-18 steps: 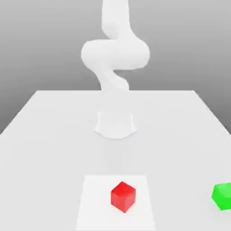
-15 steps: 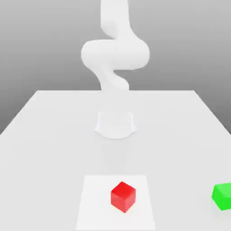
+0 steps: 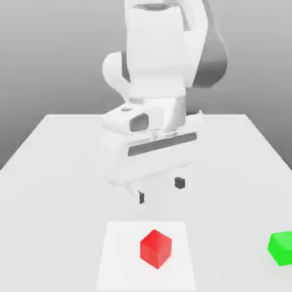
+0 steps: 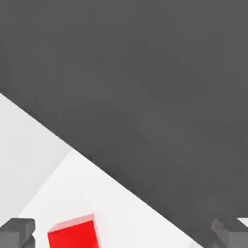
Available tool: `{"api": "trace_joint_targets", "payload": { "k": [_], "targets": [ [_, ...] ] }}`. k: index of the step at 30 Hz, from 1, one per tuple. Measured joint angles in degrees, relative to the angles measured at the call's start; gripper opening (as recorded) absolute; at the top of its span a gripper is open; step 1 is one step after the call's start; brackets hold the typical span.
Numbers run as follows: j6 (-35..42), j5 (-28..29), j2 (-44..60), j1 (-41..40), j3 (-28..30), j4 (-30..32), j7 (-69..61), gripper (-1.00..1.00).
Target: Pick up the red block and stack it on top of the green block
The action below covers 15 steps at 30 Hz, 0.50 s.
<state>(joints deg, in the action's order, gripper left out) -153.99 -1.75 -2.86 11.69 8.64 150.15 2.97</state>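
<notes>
The gripper (image 3: 160, 191) hangs with fingers spread wide above and behind the red block (image 3: 155, 248), which sits on the table (image 3: 63, 171). The arm should centre over the block, square the fingers to its faces, then descend; the green block (image 3: 281, 247) waits well apart at the exterior view's right.

No text, label, brand, number or sign can be read on any surface in either view.

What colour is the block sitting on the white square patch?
Bright red, clearest in the exterior view.
</notes>
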Motion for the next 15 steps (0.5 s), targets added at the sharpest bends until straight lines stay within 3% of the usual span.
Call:
{"api": "trace_joint_targets", "payload": {
  "k": [8, 9, 15],
  "targets": [
    [-11.60, -3.49, 16.60, -1.90, -2.99, 1.75, -9.75, 0.00],
    [-13.34, -4.17, 18.66, -2.54, -3.78, 1.45, -10.28, -1.00],
    [-14.09, -4.44, 19.69, -2.88, -4.19, 1.30, -10.47, -1.00]
  ]
}}
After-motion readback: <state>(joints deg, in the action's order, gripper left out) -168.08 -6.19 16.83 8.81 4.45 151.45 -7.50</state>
